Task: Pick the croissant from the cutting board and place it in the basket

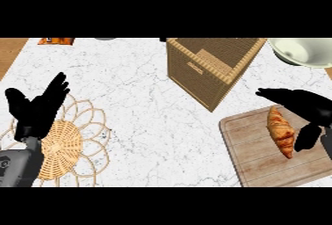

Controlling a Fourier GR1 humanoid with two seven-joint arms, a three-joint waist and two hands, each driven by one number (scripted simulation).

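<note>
We see a white marble counter (142,118) filling most of the view. Next biggest: tall woven basket (211,70) at top centre-right, open mouth up, standing well apart from both hands. Then the wooden cutting board (272,162) at lower right, w/ grooves across it. At lower left lies a round wicker placemat (71,149) w/ looped edge, partly under the left arm.

Left hand (35,110) shows at the view's left, above the mat, fingers straight & spread, pointing up, holding nothing; it's resting. Right hand (301,107) is at the right edge over the board's top end; fingers reach left past the croissant's tip, thumb hangs down beside the croissant's right side. We see the fingers apart, not closed on it; whether they touch it we can't tell.

Croissant (282,132) lies on the board, long axis approx. up-down, near the board's upper right.

Smaller bits: a pale bowl (301,50) at top right corner, an orange packet (55,41) at top left edge.
</note>
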